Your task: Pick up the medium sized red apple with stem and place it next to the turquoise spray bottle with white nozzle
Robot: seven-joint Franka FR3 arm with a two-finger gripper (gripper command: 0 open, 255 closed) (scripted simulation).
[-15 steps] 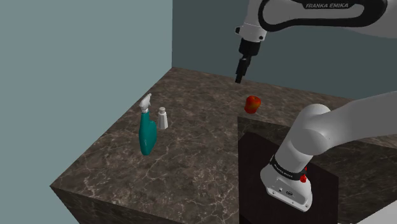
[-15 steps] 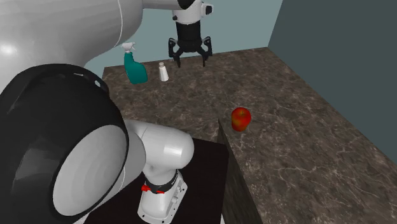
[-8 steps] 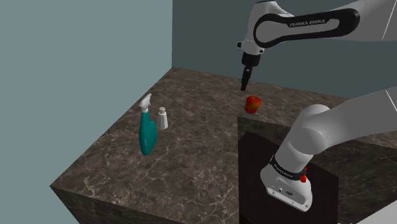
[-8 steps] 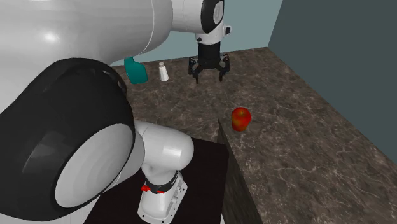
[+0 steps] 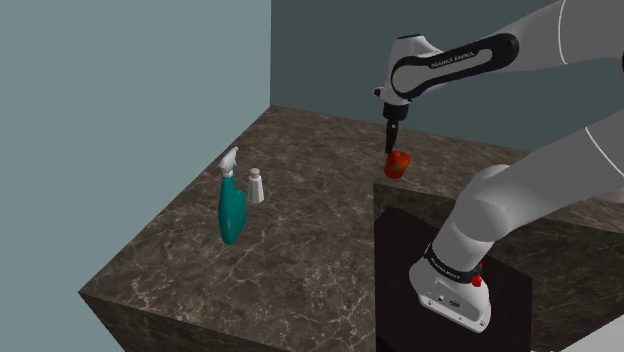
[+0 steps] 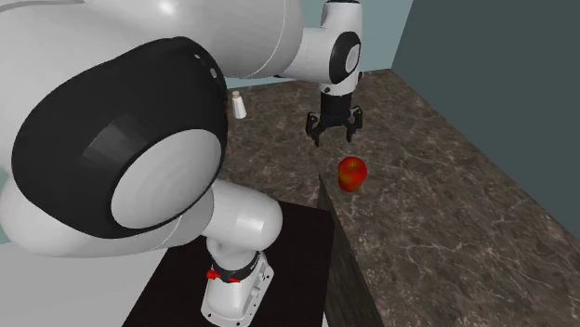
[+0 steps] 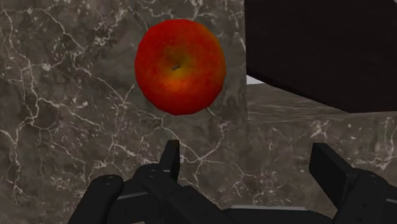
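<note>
Red apple (image 7: pixel 180 65) with a yellow-orange patch, resting on the dark marbled worktop (image 5: pixel 300 230) close to its edge beside the stand (image 5: pixel 400 250). At 12 o'clock in the shoulder view, black gripper (image 7: pixel 246 153), fingers (image 7: pixel 170 156) spread apart, clasping nothing. Well apart at 9 o'clock, turquoise spray bottle (image 5: pixel 233 205) beside a small white shaker (image 5: pixel 256 186).
</note>
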